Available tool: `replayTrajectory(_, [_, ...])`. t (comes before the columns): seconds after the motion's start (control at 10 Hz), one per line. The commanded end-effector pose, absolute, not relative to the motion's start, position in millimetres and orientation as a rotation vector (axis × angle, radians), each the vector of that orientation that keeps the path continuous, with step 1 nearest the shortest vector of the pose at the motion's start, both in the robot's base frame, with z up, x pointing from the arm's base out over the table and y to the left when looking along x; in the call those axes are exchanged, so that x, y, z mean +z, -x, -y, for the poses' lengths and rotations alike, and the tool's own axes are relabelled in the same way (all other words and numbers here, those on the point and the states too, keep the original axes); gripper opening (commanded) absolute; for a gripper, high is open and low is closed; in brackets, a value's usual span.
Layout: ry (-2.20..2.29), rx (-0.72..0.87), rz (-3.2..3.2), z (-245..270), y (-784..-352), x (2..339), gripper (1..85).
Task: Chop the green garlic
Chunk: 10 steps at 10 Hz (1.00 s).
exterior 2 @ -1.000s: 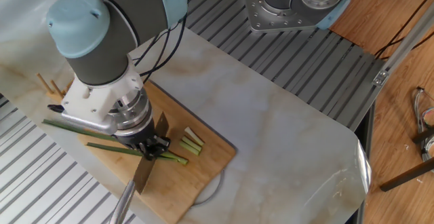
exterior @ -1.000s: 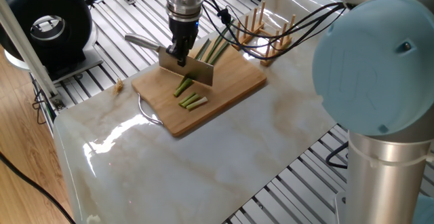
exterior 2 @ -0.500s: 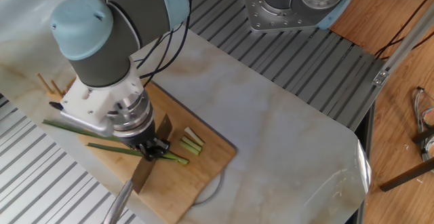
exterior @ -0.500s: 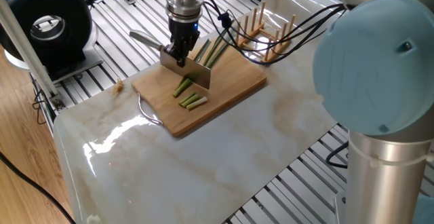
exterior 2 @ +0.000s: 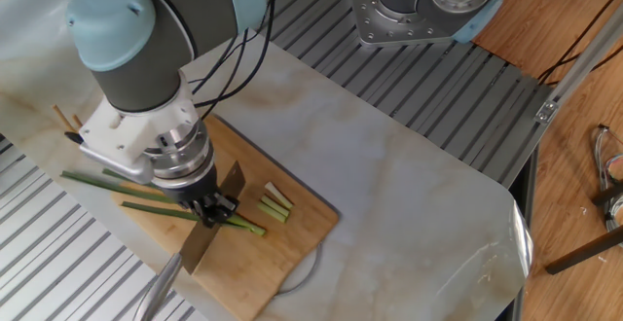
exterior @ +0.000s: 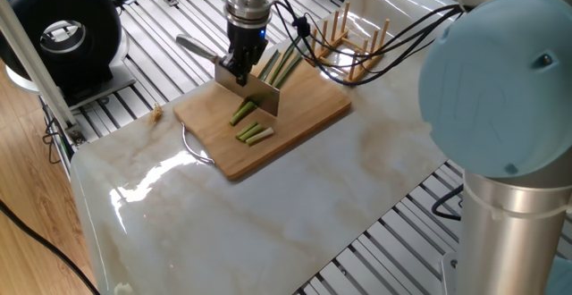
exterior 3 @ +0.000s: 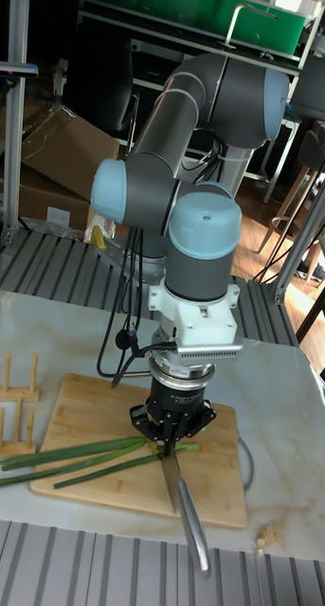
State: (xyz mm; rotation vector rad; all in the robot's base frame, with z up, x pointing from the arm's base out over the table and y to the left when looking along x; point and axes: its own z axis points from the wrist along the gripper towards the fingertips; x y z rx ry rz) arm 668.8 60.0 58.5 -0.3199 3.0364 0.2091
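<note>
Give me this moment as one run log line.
task: chop green garlic | gripper: shut on knife | blade: over stalks on cutting board | cut pieces: on board

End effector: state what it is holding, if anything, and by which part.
The end effector holds a knife, gripped on the blade's top edge near where the handle begins; the handle itself sticks out free.

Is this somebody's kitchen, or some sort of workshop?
Most likely a robotics lab staged as a kitchen: the wooden cutting board sits on a marble-look sheet laid over slotted aluminium framing, with cardboard boxes behind.
</note>
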Motion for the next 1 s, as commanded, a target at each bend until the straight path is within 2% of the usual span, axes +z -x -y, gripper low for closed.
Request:
replayTrajectory(0.0, [0.380, 0.247, -2.985, -70.4, -677.3, 57.6, 1.3])
replayTrajectory(0.4, [0.564, 0.270, -2.988, -57.9, -665.3, 69.7, 1.3])
replayTrajectory(0.9, [0.557, 0.255, -2.989, -71.0, -668.6, 53.3, 1.3])
